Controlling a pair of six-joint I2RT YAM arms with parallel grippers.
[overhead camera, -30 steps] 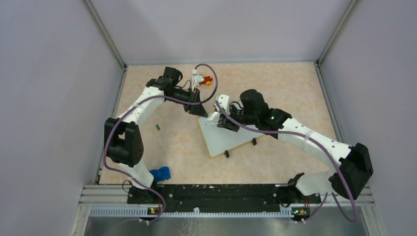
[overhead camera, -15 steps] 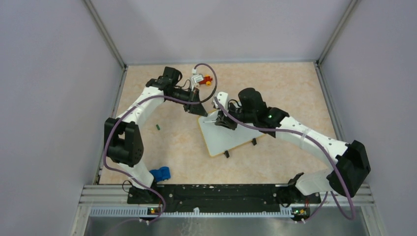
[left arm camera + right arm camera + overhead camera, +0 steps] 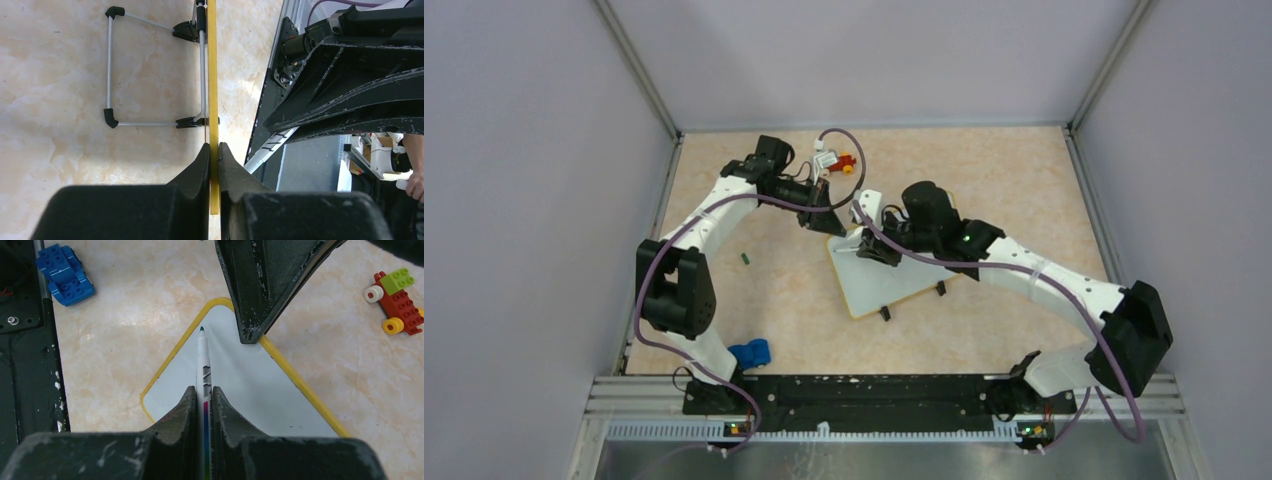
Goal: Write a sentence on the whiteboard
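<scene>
Whiteboard (image 3: 894,275) stands tilted on the counter (image 3: 1024,180), mid-counter, turned at an angle, one corner toward the far-left. Left hand (image 3: 213,147) is clenched on its thin yellow rim, fingers pinching the edge from both sides near that far-left corner. Right hand (image 3: 202,390) is clenched on a white marker (image 3: 202,355), which runs straight out between the fingers. Its green tip is over the white face just short of the rounded corner and close beside the left hand's fingertips; can't tell if the tip touches. Little room between the two hands there.

The board face widens out toward the right hand, with the yellow rim on both sides. Two black feet (image 3: 885,313) stick out along the near edge. In the left wrist view a thin wire stand (image 3: 110,65) is visible under the board.

Outward:
- red brick car (image 3: 397,302) past the far corner, apart from the board
- small dark green piece (image 3: 745,258) on the counter to the left
- blue brick (image 3: 750,353) near the left arm's base
- wide stretch of counter between the board and the right wall
- grey walls on three sides
</scene>
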